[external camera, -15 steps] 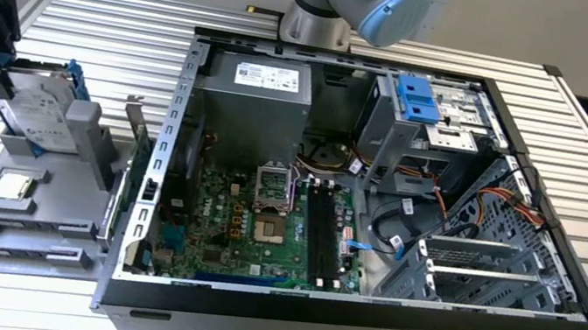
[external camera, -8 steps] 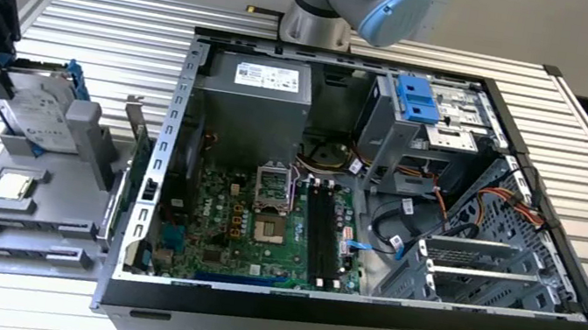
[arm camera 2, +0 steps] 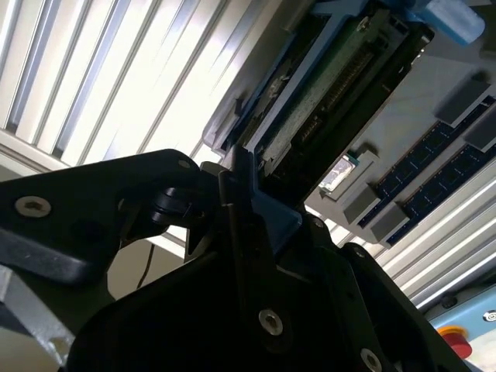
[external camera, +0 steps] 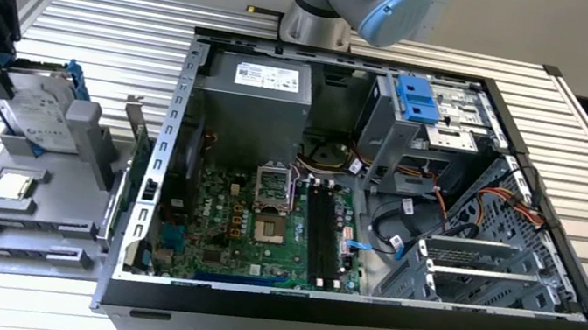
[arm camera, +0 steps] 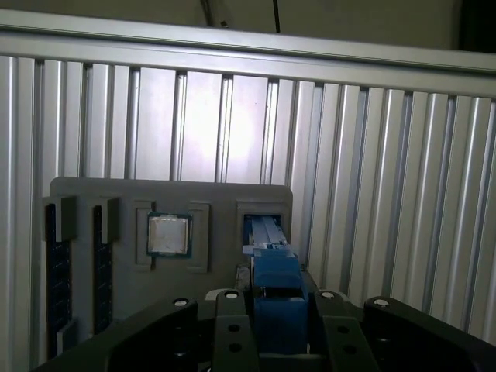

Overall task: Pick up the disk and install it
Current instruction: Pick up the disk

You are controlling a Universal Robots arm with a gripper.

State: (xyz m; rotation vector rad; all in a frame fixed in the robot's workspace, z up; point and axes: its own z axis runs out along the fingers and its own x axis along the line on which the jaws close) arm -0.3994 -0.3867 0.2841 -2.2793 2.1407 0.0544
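Observation:
The disk [external camera: 43,112] is a flat silver drive with a white label and a blue rail frame. It stands on edge in a slot of the grey holder tray [external camera: 22,242] at the exterior view's left. My black gripper [external camera: 3,79] reaches down onto its upper edge. In the first wrist view the disk's blue rail [arm camera: 273,271] fills the gap between the fingers [arm camera: 232,310], and my gripper [arm camera: 277,298] is shut on it. The second wrist view looks along the disk's underside [arm camera 2: 325,93] with a finger [arm camera 2: 242,201] pressed against its frame.
The open computer case [external camera: 587,327] lies at the middle and the exterior view's right. Inside it are the motherboard [external camera: 250,220], a grey power-supply box [external camera: 258,97] and a drive bay with a blue latch [external camera: 415,96]. The tray also carries a processor chip [arm camera: 169,235] and memory sticks [arm camera: 58,263].

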